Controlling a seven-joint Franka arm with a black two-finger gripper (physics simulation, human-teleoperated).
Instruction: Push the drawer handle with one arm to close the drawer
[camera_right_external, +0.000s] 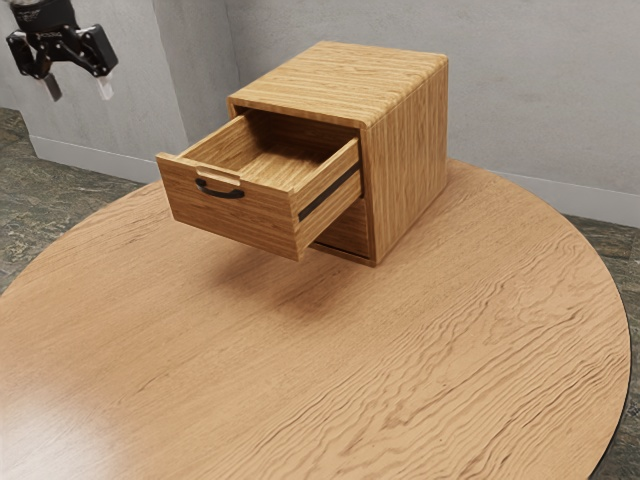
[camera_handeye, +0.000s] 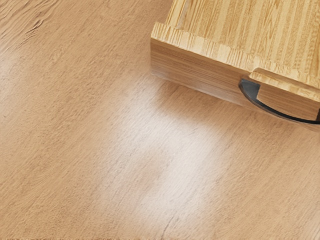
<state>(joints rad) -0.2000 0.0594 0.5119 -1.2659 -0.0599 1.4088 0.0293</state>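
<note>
Black against pale wood, the handle (camera_right_external: 219, 190) sits on the front of the upper drawer (camera_right_external: 235, 217), which juts well out of its cabinet (camera_right_external: 408, 165) toward the exterior view's near left. The cabinet stands on the far part of the round table (camera_right_external: 300, 385); its lower drawer (camera_right_external: 346, 228) lies within the frame. I have the gripper (camera_right_external: 80, 89) at the exterior view's far left, raised and well apart from the handle, its fingers spread and nothing between them.

I judge this to be the approach, with the pushing still to come. Next I'd lower the hand in front of the handle, line up near its middle, then press straight toward the cabinet. Pushing off to one side could make the drawer bind, or let my fingertips slip over the front's top edge.
</note>
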